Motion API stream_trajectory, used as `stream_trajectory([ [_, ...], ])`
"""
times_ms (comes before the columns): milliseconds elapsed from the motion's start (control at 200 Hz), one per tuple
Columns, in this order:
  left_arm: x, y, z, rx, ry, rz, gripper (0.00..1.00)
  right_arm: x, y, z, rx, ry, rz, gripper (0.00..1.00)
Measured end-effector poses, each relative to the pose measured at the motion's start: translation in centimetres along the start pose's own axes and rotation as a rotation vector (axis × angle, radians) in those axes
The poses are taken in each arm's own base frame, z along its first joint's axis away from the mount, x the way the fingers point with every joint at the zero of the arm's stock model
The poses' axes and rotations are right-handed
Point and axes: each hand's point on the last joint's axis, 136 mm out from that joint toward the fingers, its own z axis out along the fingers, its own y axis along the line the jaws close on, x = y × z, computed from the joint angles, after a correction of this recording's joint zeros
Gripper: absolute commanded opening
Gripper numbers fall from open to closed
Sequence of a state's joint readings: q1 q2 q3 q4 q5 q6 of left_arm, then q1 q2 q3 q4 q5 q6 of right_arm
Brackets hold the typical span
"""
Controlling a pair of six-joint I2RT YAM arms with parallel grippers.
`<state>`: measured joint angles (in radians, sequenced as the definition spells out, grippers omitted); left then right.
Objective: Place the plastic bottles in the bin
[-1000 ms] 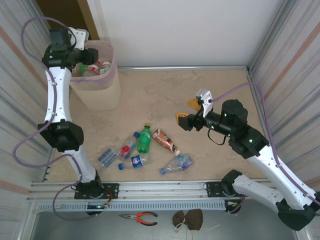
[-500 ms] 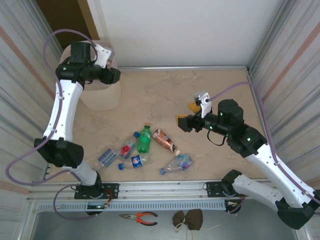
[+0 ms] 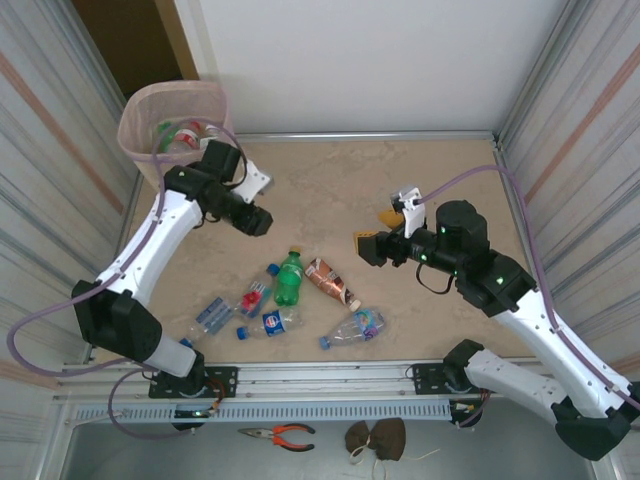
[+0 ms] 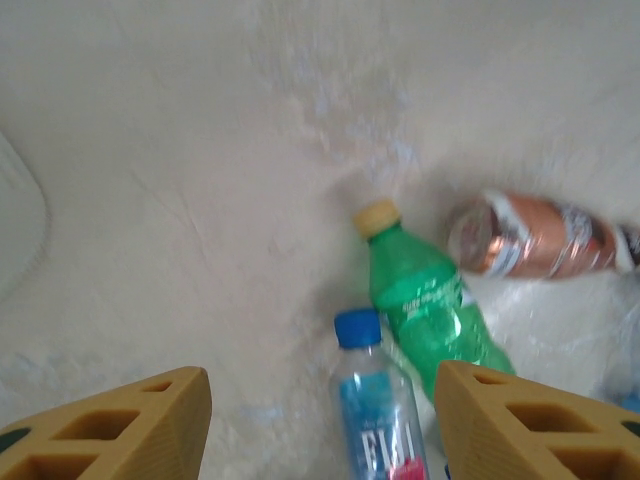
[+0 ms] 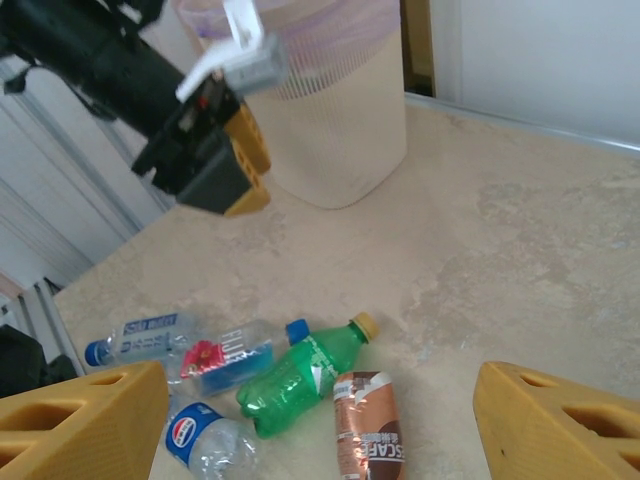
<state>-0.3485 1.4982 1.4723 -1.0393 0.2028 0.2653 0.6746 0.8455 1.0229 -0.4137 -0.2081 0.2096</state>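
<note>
The pale pink bin (image 3: 172, 118) stands at the far left corner with some bottles inside it; the right wrist view has this bin (image 5: 335, 110) at the top. Several plastic bottles lie on the floor in a cluster: a green one (image 3: 289, 280), a brown coffee one (image 3: 333, 283), a Fiji one (image 3: 254, 297), a Pepsi one (image 3: 270, 323) and a clear one (image 3: 355, 327). My left gripper (image 3: 262, 224) hangs open and empty above the Fiji bottle (image 4: 385, 425) and green bottle (image 4: 430, 300). My right gripper (image 3: 372, 228) is open and empty, right of the cluster, facing the green bottle (image 5: 300, 378).
Another clear bottle with a blue label (image 3: 213, 312) lies at the cluster's left end. Corrugated walls close in both sides. A metal rail (image 3: 330, 377) runs along the near edge, with pliers (image 3: 280, 435) below it. Bare floor lies between the bin and the cluster.
My left arm has swung away from above the bin, down and right toward the bottle cluster. The right arm has hardly moved.
</note>
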Motion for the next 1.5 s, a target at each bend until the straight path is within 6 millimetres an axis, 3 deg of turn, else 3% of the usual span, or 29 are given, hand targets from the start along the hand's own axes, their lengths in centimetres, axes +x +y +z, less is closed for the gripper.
stream_trajectory([
  [346,6.9,0.8,1.2,-0.083,0.190,-0.025,0.60,0.1,0.1,-0.5,0.000,-0.002,0.000,0.80],
  [466,8.2,0.6,0.6,-0.108,0.178,-0.054,0.63,0.0,0.1,-0.7,-0.001,-0.006,-0.001,0.80],
  [561,8.0,0.3,-0.4,-0.126,0.088,-0.139,0.67,0.1,0.2,-0.8,-0.001,-0.007,-0.002,0.80],
  [686,7.9,-0.3,-2.0,-0.130,-0.108,-0.322,0.70,0.5,0.0,-0.7,0.000,0.001,0.001,0.80],
  [892,10.6,0.0,-3.1,-0.159,-0.251,-0.772,0.76,1.0,0.0,-0.8,0.000,0.006,0.002,0.80],
  [1012,13.1,0.7,-3.1,-0.203,-0.209,-1.086,0.78,1.2,0.1,-1.0,-0.006,0.000,0.000,0.80],
  [1152,16.0,-0.2,-2.1,-0.221,-0.090,-1.370,0.82,1.8,0.1,-1.0,-0.014,0.008,0.002,0.80],
  [1378,20.0,-2.1,0.7,-0.230,0.087,-1.680,0.97,2.2,0.1,-1.0,-0.019,0.015,0.003,0.80],
  [1503,22.0,-2.2,2.2,-0.222,0.110,-1.840,0.99,1.9,0.3,-1.6,-0.023,-0.003,0.000,0.81],
])
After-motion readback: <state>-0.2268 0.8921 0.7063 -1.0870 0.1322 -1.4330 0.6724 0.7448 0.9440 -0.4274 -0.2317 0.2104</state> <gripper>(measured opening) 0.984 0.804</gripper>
